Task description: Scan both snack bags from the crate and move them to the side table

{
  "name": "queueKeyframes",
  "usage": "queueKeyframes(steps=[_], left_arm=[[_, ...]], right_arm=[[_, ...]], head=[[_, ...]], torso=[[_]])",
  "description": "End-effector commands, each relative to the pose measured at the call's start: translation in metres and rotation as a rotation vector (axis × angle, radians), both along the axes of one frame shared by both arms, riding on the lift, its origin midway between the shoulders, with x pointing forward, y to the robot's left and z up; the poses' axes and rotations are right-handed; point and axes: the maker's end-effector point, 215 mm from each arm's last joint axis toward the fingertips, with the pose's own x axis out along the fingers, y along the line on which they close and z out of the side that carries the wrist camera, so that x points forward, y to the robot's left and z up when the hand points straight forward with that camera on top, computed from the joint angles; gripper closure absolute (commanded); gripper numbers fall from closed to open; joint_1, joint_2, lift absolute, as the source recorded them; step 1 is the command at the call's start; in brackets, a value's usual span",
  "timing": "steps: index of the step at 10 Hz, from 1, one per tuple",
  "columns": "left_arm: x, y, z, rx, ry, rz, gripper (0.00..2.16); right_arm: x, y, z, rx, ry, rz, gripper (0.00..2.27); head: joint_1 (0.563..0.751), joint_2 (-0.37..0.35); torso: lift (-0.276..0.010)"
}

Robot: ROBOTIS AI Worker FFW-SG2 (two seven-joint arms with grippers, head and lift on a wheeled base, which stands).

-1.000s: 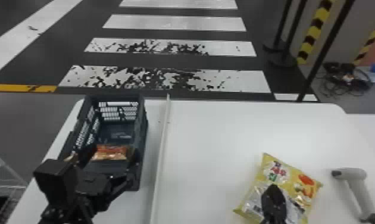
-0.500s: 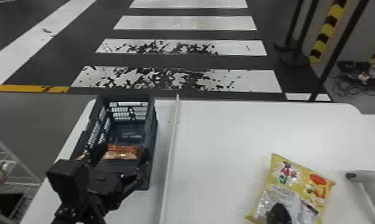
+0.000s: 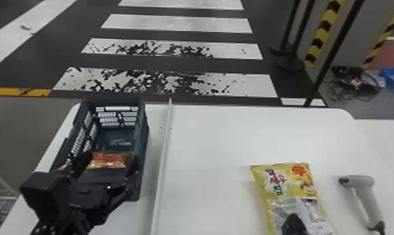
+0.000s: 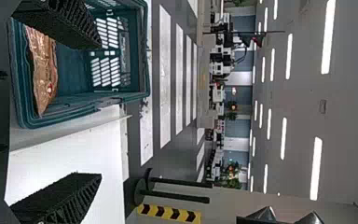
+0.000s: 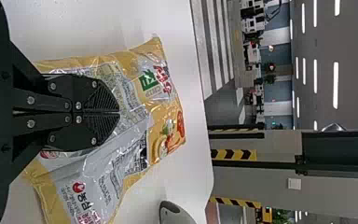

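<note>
Okay so the yellow snack bag (image 3: 285,184) has just swung round in the head view: its far edge ran at a slant half a second ago and now sits nearly level, with more of a gap to the scanner (image 3: 363,187). Some of the shift is the camera, since the crate (image 3: 142,140) slides over too, but the twist looks real. The right claw (image 5: 119,112) has its fingers pressed together over the middle of the bag's back, right at the seam, so my guess is it's pinching the film and doing the turning. Can't tell if the bag is fully on the desk (image 3: 205,137) or a bit up off it. The scanner lies just beside it with its dark window facing the bag's side, so I read this as lining up the code for the first scan. Whether it has read anything, no idea. If I were driving I'd keep a good hold on that seam, because a small pinch on slick film could slip or just spin the bag, and the creases could hide the code. Meanwhile the left claw (image 3: 110,157) is parked at the near end of the crate, fingers spread wide, nothing between them, with the orange snack bag (image 3: 108,160) lying inside. So that one's unstarted, and neither bag looks ready for the side table yet imo.
</note>
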Motion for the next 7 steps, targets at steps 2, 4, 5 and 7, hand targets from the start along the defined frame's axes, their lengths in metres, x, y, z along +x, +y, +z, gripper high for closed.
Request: queueKeyframes(steps=[2,4,5,7], left_arm=[[-0.001,0.0,-0.001,-0.003,0.002,0.003,0.0],[-0.001,0.0,0.0,-0.004,-0.001,0.004,0.0],[-0.001,0.0,0.001,-0.005,-0.005,0.004,0.0],[-0.001,-0.001,0.001,-0.005,-0.005,0.0,0.0]], right_arm=[[0.004,-0.002,0.012,0.015,-0.024,-0.009,2.24],[0.013,0.009,0.029,0.032,-0.048,0.005,2.24],[0.019,0.01,0.039,0.025,-0.062,0.011,2.24],[0.04,0.0,0.042,-0.022,-0.069,0.011,2.24]], head=[[0.695,-0.047],[0.695,-0.045],[0.695,-0.037],[0.695,-0.028]], torso=[[-0.095],[-0.095],[-0.095],[-0.095]])
